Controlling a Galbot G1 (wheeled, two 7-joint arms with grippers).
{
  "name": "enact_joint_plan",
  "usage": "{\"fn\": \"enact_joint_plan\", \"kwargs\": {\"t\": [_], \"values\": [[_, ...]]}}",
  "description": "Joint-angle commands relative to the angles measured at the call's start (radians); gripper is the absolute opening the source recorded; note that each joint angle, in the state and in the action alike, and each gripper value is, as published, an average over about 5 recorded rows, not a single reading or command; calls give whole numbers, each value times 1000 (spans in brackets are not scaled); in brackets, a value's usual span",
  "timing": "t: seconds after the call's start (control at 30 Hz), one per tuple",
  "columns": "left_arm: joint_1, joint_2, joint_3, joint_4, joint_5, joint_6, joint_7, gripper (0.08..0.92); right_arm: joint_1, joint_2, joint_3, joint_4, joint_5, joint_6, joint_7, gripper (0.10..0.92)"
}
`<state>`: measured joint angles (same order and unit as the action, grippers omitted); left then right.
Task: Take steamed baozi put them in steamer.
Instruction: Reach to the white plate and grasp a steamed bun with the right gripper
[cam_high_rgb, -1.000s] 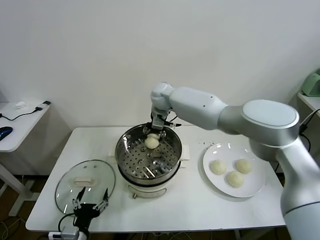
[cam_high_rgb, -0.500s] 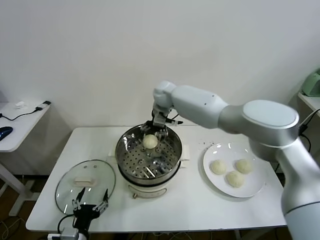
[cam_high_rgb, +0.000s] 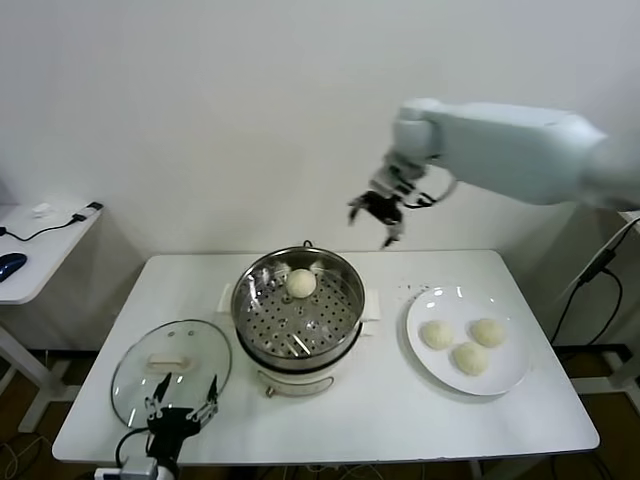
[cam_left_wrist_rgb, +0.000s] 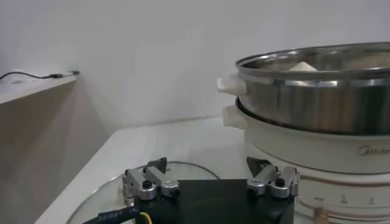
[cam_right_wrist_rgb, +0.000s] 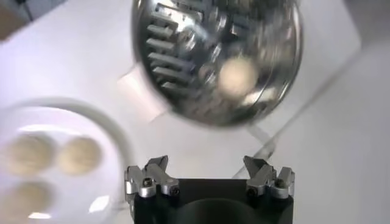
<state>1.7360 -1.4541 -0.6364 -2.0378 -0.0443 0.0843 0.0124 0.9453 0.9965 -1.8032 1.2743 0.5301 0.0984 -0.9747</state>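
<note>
Glass lid (cam_high_rgb: 170, 370) in head view, only partly seen in left wrist view

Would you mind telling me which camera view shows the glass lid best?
The head view: the whole glass lid lies flat beside the steamer. The left wrist view shows only its edge; the right wrist view shows none.

Overall light: bright, even, diffuse from overhead.
Shadows: soft and faint under the steamer (cam_high_rgb: 297, 318) on the tabletop (cam_high_rgb: 400, 400).
Glare: highlights on the steamer rim and on the glass lid (cam_high_rgb: 170, 370).
Blur: my right wrist view smears the steamer and plate (cam_right_wrist_rgb: 116, 146); my fingers (cam_right_wrist_rgb: 149, 176) there stay sharp.
Left wrist view: crisp.
</note>
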Motion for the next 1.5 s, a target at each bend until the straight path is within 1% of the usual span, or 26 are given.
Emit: {"fn": "enact_joint_plan", "kwargs": {"t": [0.03, 0.17, 0.4, 0.53, 0.77, 1.13, 1.3, 1.4, 1.5], "values": [[0, -1, -6, 6, -3, 0, 0, 823, -3, -351, -185, 314, 144, -445, 165, 823], [-5, -4, -9, 16, -1, 0, -1, 823, -154, -382, -68, 277, 91, -493, 206, 823], [-7, -17, -6, 20, 8, 5, 2, 823, -443, -358, 190, 90, -11, -495, 202, 823], [-5, -20, -7, 26, 13, 4, 2, 823, -553, -322, 310, 11, -52, -483, 192, 823], [2, -24, -11, 29, 19, 3, 1, 823, -663, -246, 413, -104, -108, -453, 175, 823], [14, -28, -13, 30, 22, -3, -3, 823, -709, -154, 448, -212, -119, -414, 139, 817], [16, -29, -13, 29, 23, -4, -4, 823, -696, -141, 440, -238, -117, -396, 113, 769], [17, -29, -12, 28, 24, -4, -4, 823, -677, -143, 412, -234, -118, -384, 83, 722], [18, -29, -10, 27, 24, -5, -4, 823, -668, -143, 407, -235, -118, -381, 74, 658]]}}
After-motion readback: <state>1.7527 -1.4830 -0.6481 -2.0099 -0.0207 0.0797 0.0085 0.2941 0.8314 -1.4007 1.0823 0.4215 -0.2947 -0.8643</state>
